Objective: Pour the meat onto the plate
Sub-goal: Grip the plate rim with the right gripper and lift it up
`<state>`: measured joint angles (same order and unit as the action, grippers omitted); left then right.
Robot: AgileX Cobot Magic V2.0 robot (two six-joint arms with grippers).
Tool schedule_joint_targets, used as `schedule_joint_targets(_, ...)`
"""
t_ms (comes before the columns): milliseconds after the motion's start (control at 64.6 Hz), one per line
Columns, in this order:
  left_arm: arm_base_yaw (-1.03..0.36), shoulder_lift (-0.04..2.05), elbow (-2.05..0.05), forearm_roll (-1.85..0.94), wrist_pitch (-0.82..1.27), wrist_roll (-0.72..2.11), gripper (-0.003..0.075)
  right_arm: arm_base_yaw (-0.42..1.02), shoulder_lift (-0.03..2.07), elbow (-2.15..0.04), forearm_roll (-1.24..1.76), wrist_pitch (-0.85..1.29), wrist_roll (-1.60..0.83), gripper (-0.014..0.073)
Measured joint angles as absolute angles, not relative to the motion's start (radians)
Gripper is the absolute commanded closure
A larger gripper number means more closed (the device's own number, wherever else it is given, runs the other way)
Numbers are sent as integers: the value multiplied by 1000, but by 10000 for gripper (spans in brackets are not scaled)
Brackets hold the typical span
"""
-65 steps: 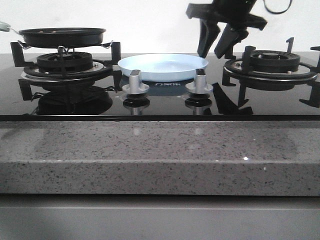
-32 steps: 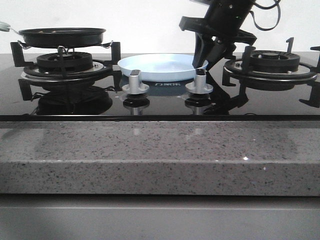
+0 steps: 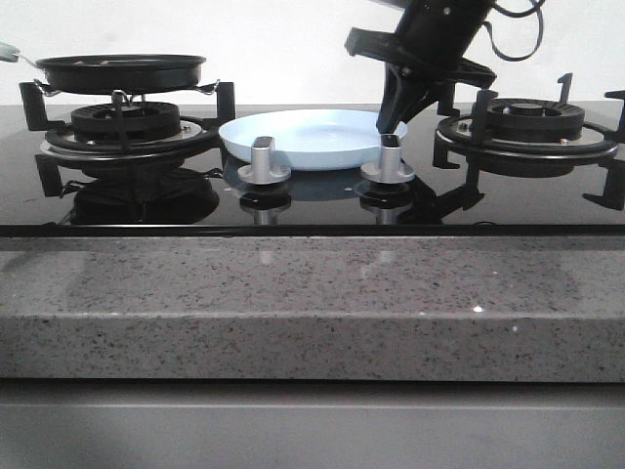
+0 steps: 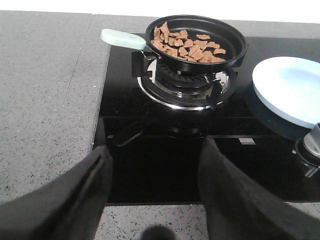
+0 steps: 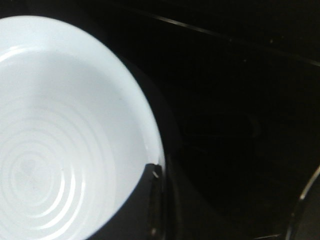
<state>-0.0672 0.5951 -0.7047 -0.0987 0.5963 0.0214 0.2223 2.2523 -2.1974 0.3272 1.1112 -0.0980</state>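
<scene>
A black frying pan (image 4: 197, 36) with a pale green handle (image 4: 122, 38) is seen sitting on the left burner (image 4: 182, 82) of a black glass stove (image 4: 165, 150). The meat (image 4: 186, 44) is held inside the pan as a loose pile of small orange-brown bits.

The pale-blue plate (image 3: 311, 137) is set on the stove top between the two burners, just behind the two silver knobs (image 3: 264, 161). It is tilted, with its right edge raised a little. No meat is seen on it.

The right gripper (image 3: 394, 119) is brought down at the right edge of the plate. Its fingers look closed on the rim there. In the right wrist view the plate (image 5: 65, 130) fills the left half of the picture, and a dark fingertip (image 5: 152, 195) is seen at its rim.

The left gripper (image 4: 155, 200) is held high over the front of the stove, well apart from the pan. Its two black fingers (image 4: 85, 195) are spread wide, and nothing is held between them.

The right burner (image 3: 527, 127) is left bare. A grey speckled worktop (image 3: 293, 303) is seen in front of the stove.
</scene>
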Motion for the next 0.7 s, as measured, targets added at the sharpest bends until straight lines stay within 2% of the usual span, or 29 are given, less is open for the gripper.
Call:
schedule_joint_targets(325, -67, 595, -705, -99, 594, 21, 337, 222, 2098, -2147, 317, 1096, -90, 706)
schedule_joint_targets(510, -67, 595, -705, -99, 585, 21, 337, 229, 1955, -1924, 332, 1013, -99, 706)
schedule_joint_targets(696, -67, 595, -705, -99, 574, 21, 337, 233, 1790, -1665, 461, 935, -214, 706)
